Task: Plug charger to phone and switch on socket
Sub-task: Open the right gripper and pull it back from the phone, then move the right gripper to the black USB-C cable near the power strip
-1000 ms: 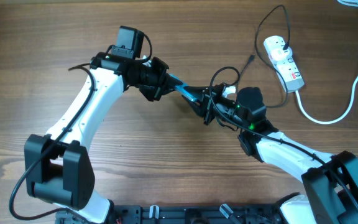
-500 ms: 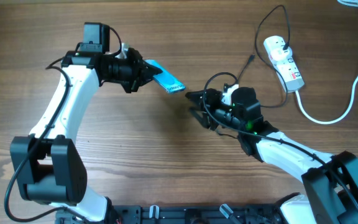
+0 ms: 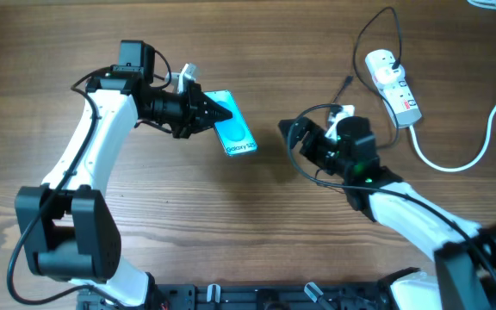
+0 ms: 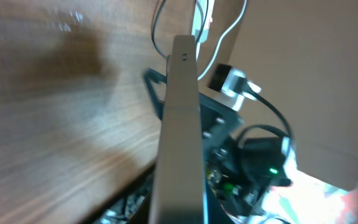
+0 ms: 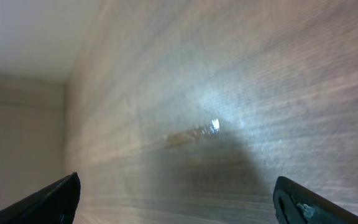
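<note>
My left gripper (image 3: pixel 216 114) is shut on the upper end of the phone (image 3: pixel 238 136) and holds it above the table. Its turquoise screen faces up, with the "Galaxy S25" text at the free end. The left wrist view shows the phone (image 4: pixel 182 124) edge-on, with the right arm behind it. A short gap to the right, my right gripper (image 3: pixel 293 146) stands open with nothing in it. Between its fingertips (image 5: pixel 55 199) there is only bare wood. The socket (image 3: pixel 394 86) lies at the back right. The charger's thin black cable (image 3: pixel 362 39) loops from it toward the right wrist.
A thick white cord (image 3: pixel 489 129) curves from the socket along the right edge of the table. A black rail (image 3: pixel 231 297) runs along the near edge between the two arm bases.
The right gripper opened and drew back to the right. The left arm pulled the phone away to the left and turned its screen upward.
</note>
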Tool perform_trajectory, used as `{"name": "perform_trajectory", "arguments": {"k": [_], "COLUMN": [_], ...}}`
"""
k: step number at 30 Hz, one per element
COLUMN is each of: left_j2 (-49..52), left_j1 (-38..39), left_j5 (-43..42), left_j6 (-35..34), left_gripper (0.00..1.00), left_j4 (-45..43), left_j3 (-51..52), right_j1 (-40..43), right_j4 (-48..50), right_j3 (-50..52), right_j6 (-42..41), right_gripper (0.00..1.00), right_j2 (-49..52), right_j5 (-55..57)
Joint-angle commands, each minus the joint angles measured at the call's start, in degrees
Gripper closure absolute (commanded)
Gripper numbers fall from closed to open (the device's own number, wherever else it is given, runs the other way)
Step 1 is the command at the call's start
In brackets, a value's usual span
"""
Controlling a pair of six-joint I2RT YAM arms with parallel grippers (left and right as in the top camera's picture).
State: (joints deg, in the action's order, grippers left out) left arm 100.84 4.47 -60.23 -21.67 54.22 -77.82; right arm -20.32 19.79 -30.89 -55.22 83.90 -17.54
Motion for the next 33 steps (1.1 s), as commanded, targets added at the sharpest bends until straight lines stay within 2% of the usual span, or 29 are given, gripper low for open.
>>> {"name": "perform_trajectory", "arguments": {"k": [1, 8, 12, 33], "left_j2": [3.17, 8.26, 8.26, 8.26], "left_j1": [-0.20, 0.63, 2.71, 3.52], "left_j5": [0.13, -3.32, -3.34, -3.37], "left_j6": [2.19, 3.54, 6.71, 6.43], "left_gripper": [0.96, 0.96, 0.96, 0.96], "left_j4": [-1.66, -1.95, -2.10, -2.10], "left_j3": [0.09, 0.09, 0.09, 0.09], "right_j1": [0.85, 0.85, 0.85, 0.85], "right_j4": [-3.54, -19.80, -27.89, -29.77], "right_j3": [-0.28, -0.28, -0.26, -0.24], "right_j6": [4.57, 10.56, 10.64, 10.08], "right_gripper": [0.00, 0.00, 0.00, 0.00], "right_j2": [-7.30, -19.63, -20.85, -20.48], "right_j5": [1.49, 17.20, 22.73, 22.71]}}
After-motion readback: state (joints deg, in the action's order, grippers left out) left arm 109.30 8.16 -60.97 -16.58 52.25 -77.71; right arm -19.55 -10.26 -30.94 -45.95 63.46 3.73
